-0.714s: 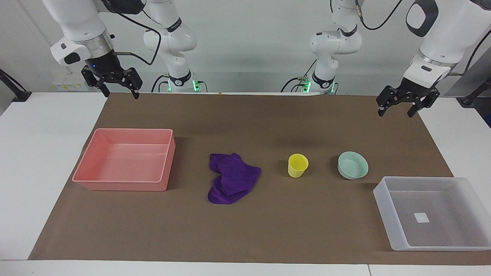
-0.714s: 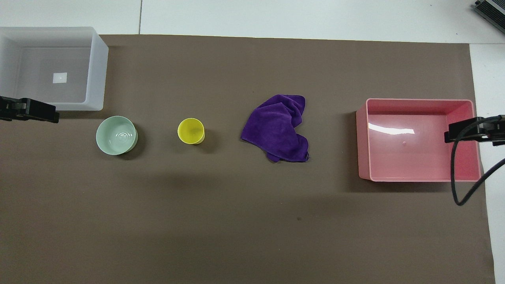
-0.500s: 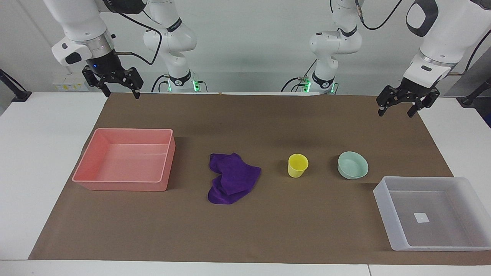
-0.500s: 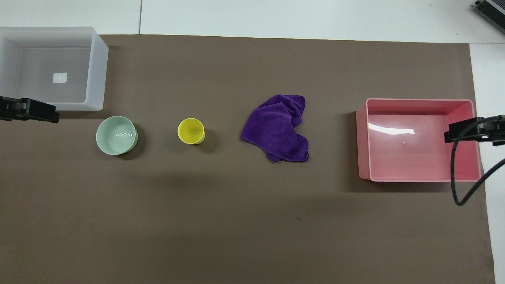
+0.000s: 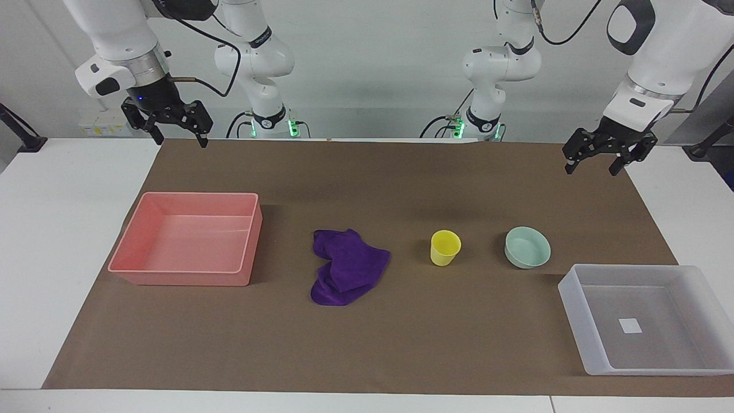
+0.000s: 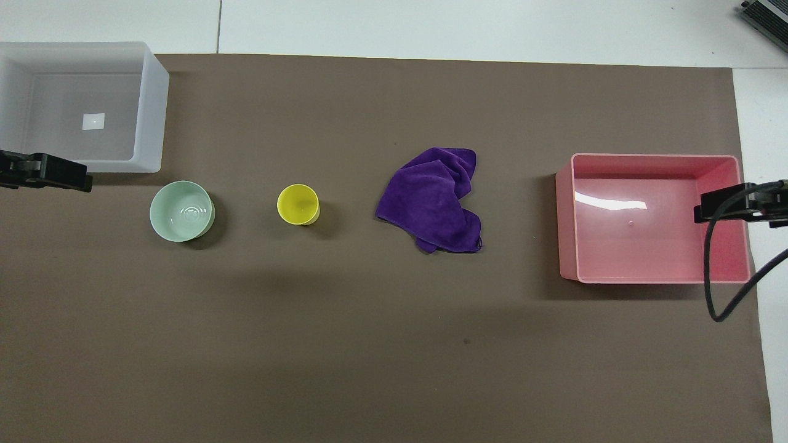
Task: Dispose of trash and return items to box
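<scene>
The purple cloth (image 5: 347, 267) (image 6: 434, 198) lies crumpled at the middle of the brown mat. The yellow cup (image 5: 445, 248) (image 6: 298, 204) stands upright beside it, toward the left arm's end. The mint-green bowl (image 5: 527, 247) (image 6: 182, 210) sits beside the cup, closer to that end. The translucent box (image 5: 579, 310) (image 6: 154, 117), with only a white sticker inside, is at the left arm's end, farther from the robots than the bowl. My left gripper (image 5: 592, 168) (image 6: 46, 172) hangs open and empty over the mat's edge at its own end. My right gripper (image 5: 181, 140) (image 6: 735, 206) hangs open and empty over the mat's edge at its end.
A pink rectangular bin (image 5: 137, 241) (image 6: 563, 234) with nothing in it stands at the right arm's end of the mat (image 5: 367, 344). A black cable (image 6: 714, 271) hangs from the right arm over the bin's outer edge in the overhead view.
</scene>
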### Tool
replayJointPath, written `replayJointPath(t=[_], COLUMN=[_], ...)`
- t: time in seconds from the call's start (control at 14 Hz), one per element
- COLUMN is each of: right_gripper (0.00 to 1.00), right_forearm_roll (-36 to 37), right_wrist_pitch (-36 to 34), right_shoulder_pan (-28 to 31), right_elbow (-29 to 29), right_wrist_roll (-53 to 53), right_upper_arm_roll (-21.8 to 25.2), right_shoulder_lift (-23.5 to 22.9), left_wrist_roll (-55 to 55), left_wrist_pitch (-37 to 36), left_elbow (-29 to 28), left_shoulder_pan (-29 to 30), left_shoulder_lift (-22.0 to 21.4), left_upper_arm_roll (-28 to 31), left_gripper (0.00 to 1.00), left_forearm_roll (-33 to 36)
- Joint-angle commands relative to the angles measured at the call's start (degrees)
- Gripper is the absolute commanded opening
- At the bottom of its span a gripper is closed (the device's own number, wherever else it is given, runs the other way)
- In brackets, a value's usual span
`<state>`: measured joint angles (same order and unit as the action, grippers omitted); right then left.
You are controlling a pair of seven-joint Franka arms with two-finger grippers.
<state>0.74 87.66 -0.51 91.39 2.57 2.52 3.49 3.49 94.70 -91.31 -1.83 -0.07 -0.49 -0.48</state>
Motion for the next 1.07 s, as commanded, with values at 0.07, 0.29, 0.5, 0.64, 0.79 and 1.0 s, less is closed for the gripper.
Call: replayJointPath(t=[0.07,0.29,0.5,0.64,0.79,1.0], right_gripper=[1.00,1.00,1.00,1.00,1.00,1.00], right_forearm_roll=[-0.65,-0.65,-0.65,-0.65,-0.65,-0.65], right_wrist_pitch=[-0.91,-0.91,-0.91,-0.91,-0.91,-0.91], right_shoulder_pan=[0.86,0.86,0.86,0.86,0.86,0.86], right_elbow=[0.54,0.63,0.63,0.63,0.63,0.54], right_wrist_roll=[-1.34,-1.34,-1.34,-1.34,-1.34,-1.34], right_upper_arm_roll=[-0.50,-0.41,-0.41,-0.50,-0.41,-0.41], right_shoulder_lift=[0.99,0.99,0.99,0.99,0.99,0.99], left_wrist_roll=[-0.77,-0.68,-0.77,-0.77,-0.77,-0.77], left_wrist_pitch=[0.31,1.19,2.23,4.26,6.10,10.14], left_elbow=[-2.29,-3.43,-3.96,-5.09,-7.03,-11.24], left_shoulder_pan=[-0.28,-0.28,-0.81,-0.81,-0.63,-0.63], left_shoulder_lift=[-1.95,-2.39,-2.57,-2.74,-3.53,-4.94], left_upper_arm_roll=[0.23,0.23,0.23,0.23,0.23,0.23], left_gripper=[1.00,1.00,1.00,1.00,1.00,1.00], left_forearm_roll=[0.66,0.66,0.66,0.66,0.66,0.66])
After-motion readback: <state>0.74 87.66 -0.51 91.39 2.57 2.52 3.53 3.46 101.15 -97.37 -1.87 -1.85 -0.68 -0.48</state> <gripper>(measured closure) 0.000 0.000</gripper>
